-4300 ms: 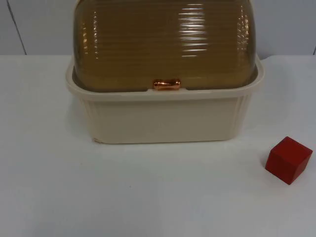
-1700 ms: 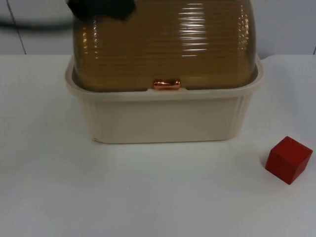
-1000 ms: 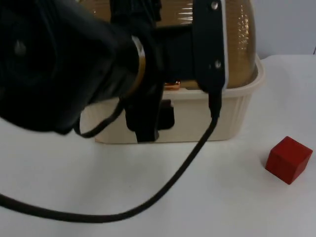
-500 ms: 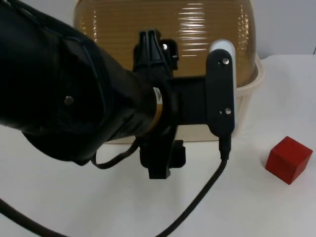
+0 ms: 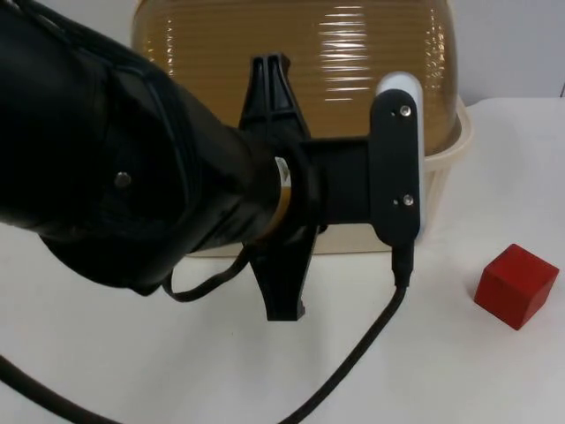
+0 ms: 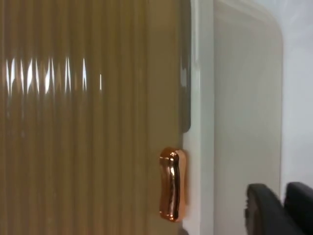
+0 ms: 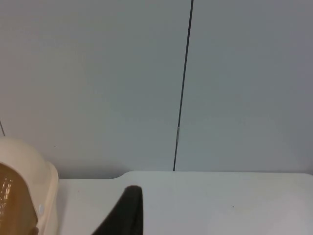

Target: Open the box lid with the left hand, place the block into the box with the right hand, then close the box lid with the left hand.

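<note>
A cream box [image 5: 441,181] with a ribbed amber lid [image 5: 353,62] stands at the back of the table, its lid down. The lid's copper handle [image 6: 171,184] sits at the lid's front edge by the cream rim [image 6: 201,98]. My left arm [image 5: 132,177] reaches across the box's front and hides the handle from above. My left gripper [image 6: 282,208] is shut in front of the box wall, a little away from the handle, with nothing between its fingers. A red block [image 5: 516,285] rests on the table right of the box. My right gripper's fingertip [image 7: 128,210] hangs above the table; this arm waits, open and holding nothing.
The white table [image 5: 459,380] runs in front of the box and around the block. A grey partition wall [image 7: 98,73] with a dark seam [image 7: 183,83] closes the far side. A corner of the box [image 7: 29,171] lies near the right arm.
My left arm came in from the upper left and settled in front of the box. Its fingers, wide apart half a second ago, have closed together. The block and lid have not moved.
</note>
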`<action>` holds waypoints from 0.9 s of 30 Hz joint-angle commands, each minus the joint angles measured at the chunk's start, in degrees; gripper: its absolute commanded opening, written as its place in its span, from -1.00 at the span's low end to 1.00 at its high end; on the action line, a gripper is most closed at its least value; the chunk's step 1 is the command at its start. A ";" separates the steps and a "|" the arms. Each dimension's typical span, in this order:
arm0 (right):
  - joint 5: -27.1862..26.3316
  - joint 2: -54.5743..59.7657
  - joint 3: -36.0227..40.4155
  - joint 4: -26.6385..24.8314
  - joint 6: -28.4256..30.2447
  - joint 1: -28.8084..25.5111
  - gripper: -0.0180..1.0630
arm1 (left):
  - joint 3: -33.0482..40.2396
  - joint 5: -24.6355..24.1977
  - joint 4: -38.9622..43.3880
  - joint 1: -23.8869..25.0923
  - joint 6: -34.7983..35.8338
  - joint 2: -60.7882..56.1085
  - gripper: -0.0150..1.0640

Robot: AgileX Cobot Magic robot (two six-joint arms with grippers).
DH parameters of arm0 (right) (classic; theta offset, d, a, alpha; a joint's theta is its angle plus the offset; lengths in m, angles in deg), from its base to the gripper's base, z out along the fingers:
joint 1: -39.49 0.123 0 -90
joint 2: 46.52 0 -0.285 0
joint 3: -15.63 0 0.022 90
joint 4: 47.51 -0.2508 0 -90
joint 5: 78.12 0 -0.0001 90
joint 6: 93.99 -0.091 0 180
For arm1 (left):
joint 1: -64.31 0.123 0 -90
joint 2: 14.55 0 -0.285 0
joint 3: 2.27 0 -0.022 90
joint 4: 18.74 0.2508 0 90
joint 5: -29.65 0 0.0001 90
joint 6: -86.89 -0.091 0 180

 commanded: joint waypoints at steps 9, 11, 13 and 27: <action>-0.13 0.02 -0.35 0.37 -0.05 0.22 0.99 | -4.93 1.38 0.24 6.46 0.85 2.92 -0.98; -0.13 0.02 -0.35 0.37 -0.05 0.22 0.99 | -5.18 1.87 0.24 6.47 0.85 2.92 -0.98; -0.13 0.02 -0.35 0.37 -0.05 0.22 0.99 | -5.27 1.78 0.24 6.47 0.29 3.01 -0.98; -0.47 0.02 -0.35 0.37 -0.05 0.22 0.99 | -6.37 3.82 0.24 7.17 -4.68 6.96 -0.98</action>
